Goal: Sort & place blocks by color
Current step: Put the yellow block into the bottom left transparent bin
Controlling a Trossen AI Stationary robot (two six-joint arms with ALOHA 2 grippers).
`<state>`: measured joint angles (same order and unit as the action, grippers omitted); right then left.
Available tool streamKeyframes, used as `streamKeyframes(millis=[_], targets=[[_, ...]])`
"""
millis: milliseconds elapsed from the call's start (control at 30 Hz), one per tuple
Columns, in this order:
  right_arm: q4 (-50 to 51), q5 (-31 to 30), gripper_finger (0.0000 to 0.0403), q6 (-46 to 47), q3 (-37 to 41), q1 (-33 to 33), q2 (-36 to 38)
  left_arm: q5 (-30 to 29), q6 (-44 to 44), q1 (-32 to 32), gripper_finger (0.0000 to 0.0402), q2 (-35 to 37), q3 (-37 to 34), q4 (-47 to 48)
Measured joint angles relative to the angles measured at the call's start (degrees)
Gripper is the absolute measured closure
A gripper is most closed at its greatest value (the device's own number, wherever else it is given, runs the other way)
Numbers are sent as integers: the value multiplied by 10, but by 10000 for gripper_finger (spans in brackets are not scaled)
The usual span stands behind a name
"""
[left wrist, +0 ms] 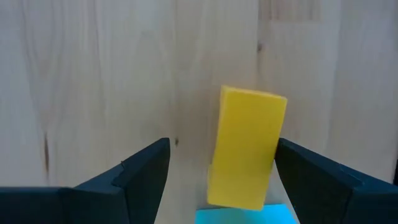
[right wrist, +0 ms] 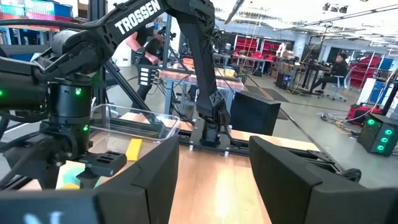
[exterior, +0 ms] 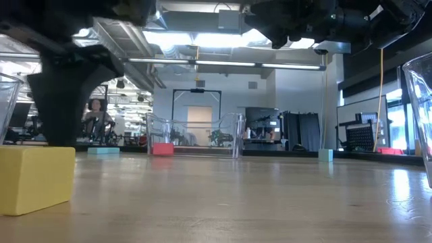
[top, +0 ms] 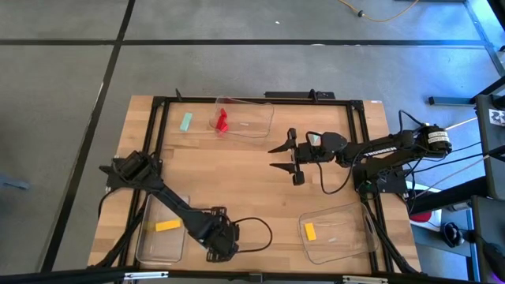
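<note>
Both left tool (left wrist: 217,171) fingers apparently clear yellow block (left wrist: 247,147).

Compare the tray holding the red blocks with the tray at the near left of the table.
The far tray holds red blocks; the near-left tray holds one yellow bar. The far tray lies crosswise along the table's far edge; the near-left tray runs lengthwise down the left side. No arm is over the far tray, while the left arm crosses the near-left one, its end effector just beside it. Both are clear rectangular plastic.
</note>
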<state>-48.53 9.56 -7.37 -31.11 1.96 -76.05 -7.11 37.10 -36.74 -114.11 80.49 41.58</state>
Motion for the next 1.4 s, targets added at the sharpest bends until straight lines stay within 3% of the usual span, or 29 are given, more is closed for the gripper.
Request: streamKeyframes(millis=[300, 400, 567, 633, 767, 933, 1067, 1133, 1233, 1300, 1400], targets=[[0, 0, 205, 1, 0, 0, 0, -41, 32, -24, 137, 0, -20, -5], [0, 0, 205, 1, 0, 0, 0, -56, 32, -28, 173, 0, -21, -2], [0, 1, 205, 1, 0, 0, 0, -53, 10, -16, 289, 12, -18, 12], [0, 1, 205, 11, 0, 0, 0, -66, -15, -7, 288, 38, -5, 39], [0, 1, 205, 13, 0, 0, 0, -167, -35, 8, 288, 136, 3, 84], [3, 3, 205, 24, 0, -2, 0, -372, -82, 6, 288, 263, 3, 104], [3, 6, 205, 28, 0, -7, 0, -495, -146, 7, 288, 337, -10, 83], [3, 6, 205, 28, 0, -10, 0, -520, -193, 18, 288, 371, -39, 31], [3, 6, 205, 26, 0, -16, 0, -501, -263, 43, 288, 422, -118, -84], [3, 6, 205, 26, 0, -18, 0, -450, -318, 73, 288, 456, -191, -196], [3, 6, 205, 27, 0, -20, 0, -327, -386, 133, 288, 496, -304, -384]])
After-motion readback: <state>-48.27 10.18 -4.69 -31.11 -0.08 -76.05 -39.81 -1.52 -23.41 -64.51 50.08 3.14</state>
